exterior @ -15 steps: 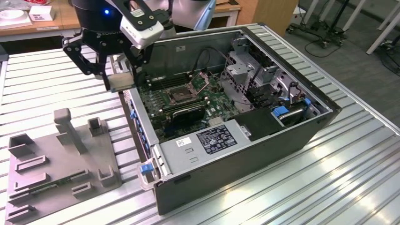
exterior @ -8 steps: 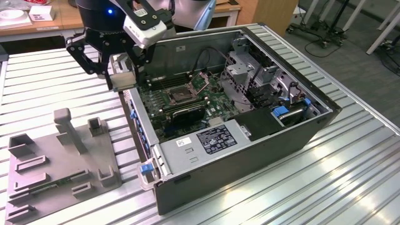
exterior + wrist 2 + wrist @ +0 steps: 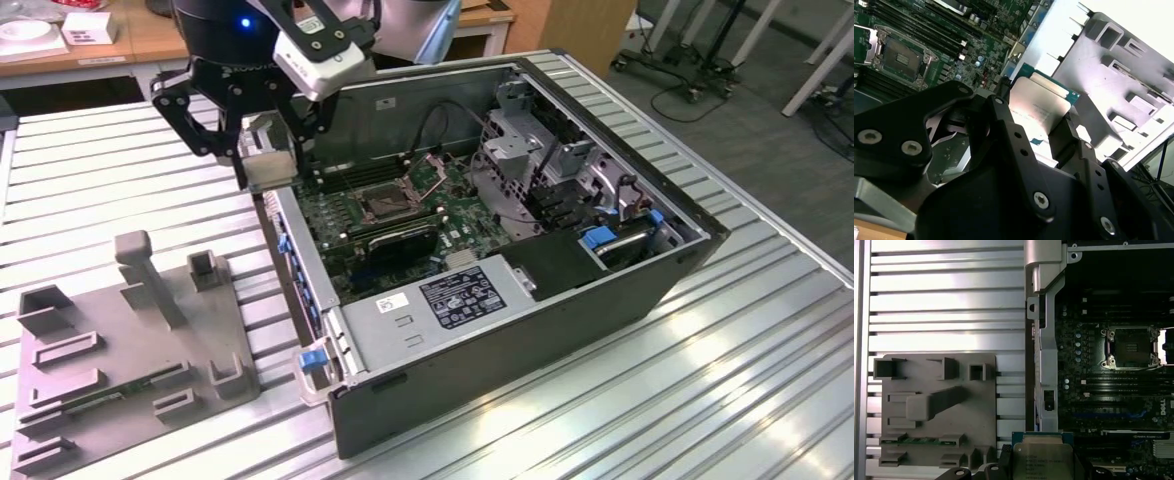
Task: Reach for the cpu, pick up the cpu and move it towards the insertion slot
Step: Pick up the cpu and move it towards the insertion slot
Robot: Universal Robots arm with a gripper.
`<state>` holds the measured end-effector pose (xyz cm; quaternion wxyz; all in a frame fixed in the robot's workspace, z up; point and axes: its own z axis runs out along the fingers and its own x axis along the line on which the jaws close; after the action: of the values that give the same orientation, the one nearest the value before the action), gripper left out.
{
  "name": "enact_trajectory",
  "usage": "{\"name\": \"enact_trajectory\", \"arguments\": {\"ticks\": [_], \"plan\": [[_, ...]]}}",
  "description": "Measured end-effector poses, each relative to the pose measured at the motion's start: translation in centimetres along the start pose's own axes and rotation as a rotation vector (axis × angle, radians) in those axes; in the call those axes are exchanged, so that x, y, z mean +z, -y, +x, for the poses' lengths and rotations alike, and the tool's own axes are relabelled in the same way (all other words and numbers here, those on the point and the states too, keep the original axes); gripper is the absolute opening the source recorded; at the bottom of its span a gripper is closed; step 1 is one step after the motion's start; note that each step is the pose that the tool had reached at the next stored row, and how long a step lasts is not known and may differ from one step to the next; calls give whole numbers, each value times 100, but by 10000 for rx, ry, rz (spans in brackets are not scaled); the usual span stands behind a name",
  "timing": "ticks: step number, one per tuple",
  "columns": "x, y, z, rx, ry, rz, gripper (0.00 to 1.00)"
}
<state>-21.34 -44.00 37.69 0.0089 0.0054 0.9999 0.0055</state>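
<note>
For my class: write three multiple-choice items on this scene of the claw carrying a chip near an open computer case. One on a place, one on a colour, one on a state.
1. Where is the chip?
A. In the claw
B. On the grey tray
C. Seated in the socket

2. What colour is the chip's top?
A. Red
B. Silver-white
C. Blue

3. What state is the socket in?
A. Covered by a fan
B. Holding a chip
C. Empty, dark centre showing

Answers:
1 A: the claw grips the chip between its fingers, above the case's edge.
2 B: its pale metallic top shows in both wrist views.
3 C: the socket on the green board lies bare inside its metal frame.
</note>
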Motion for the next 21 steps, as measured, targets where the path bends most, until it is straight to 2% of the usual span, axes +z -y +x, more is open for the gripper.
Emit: {"name": "enact_trajectory", "arguments": {"ticks": [21], "plan": [[9, -57, -198, -1, 0, 0, 55]]}}
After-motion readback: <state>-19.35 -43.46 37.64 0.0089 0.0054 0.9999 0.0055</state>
